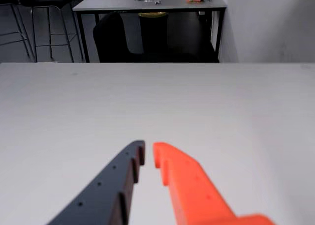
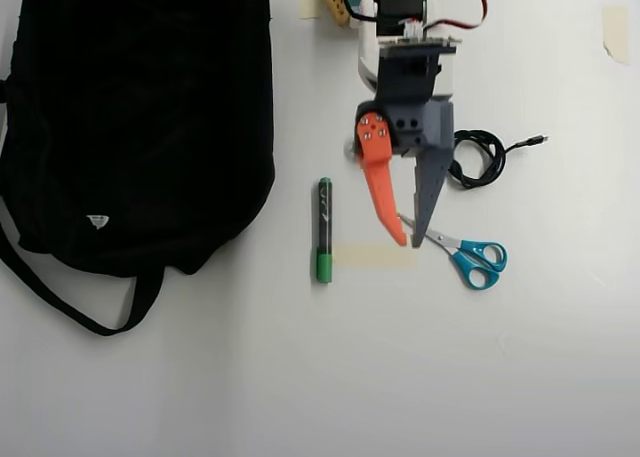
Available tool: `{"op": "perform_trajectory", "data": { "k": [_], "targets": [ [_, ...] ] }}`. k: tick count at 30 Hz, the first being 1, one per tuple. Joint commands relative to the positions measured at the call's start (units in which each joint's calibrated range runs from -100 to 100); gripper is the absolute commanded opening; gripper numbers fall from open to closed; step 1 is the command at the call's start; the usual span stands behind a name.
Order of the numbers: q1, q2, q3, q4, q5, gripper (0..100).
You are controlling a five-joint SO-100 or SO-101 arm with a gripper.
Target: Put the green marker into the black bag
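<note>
Overhead view: the green marker (image 2: 324,230) lies flat on the white desk (image 2: 300,377), between the black bag (image 2: 140,107) on the left and the gripper (image 2: 409,243) on the right, touching neither. The gripper's orange and grey fingers are nearly together, holding nothing, tips over a strip of tape (image 2: 372,256) beside blue-handled scissors (image 2: 466,255). A coiled black cable (image 2: 478,157) lies right of the arm.

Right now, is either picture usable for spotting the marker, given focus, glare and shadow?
Overhead view: sharp, evenly lit, soft shadows only; the green marker stands clear on the white table, though the black bag is too dark to show detail. Wrist view: the pincer is slightly soft, the tabletop washed pale, and no marker in frame.
</note>
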Motion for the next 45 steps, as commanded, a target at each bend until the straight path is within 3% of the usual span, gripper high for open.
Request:
{"op": "perform_trajectory", "data": {
  "k": [1, 11, 17, 23, 45],
  "targets": [
    [-0.3, 8.3, -11.6, -1.2, 0.4, 3],
    [-3.8, 16.1, -19.7, -1.7, 0.4, 3],
    [-3.8, 21.8, -19.8, -12.2, 0.4, 3],
    [-4.1, 22.9, -19.8, -12.9, 0.4, 3],
    [-3.6, 21.8, -31.0, 3.1, 3.2, 3]
  ]
}}
